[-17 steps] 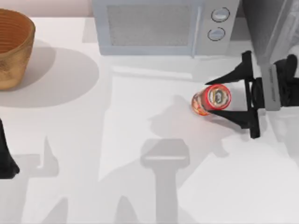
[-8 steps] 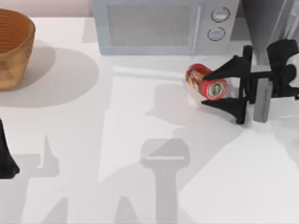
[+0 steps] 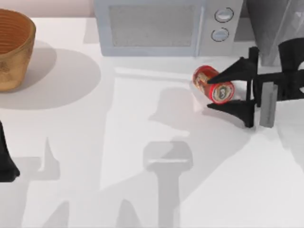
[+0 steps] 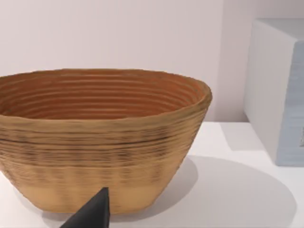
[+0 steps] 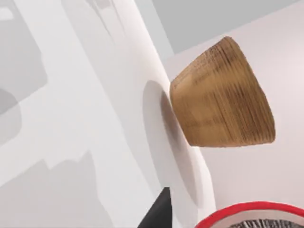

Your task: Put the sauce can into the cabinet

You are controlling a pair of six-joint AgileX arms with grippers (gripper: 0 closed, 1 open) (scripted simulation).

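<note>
While our left arm [image 3: 5, 159] sits parked at the left edge of the frame, our right gripper [image 3: 214, 93] has its jaws clamped on the sauce can [image 3: 212, 84], tipped on its side at the upper right, just below the microwave [image 3: 166, 26]. The cabinet [image 3: 268, 23] is in the top right corner.

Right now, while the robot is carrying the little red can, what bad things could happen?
The right gripper holds the sauce can tilted on its side between thin fingers, so it might slip and roll across the table. The microwave stands close beside the can, so a swing could bump it. The cabinet sits right behind the arm, so turning toward it looks tight. The left gripper is parked by the basket.
</note>
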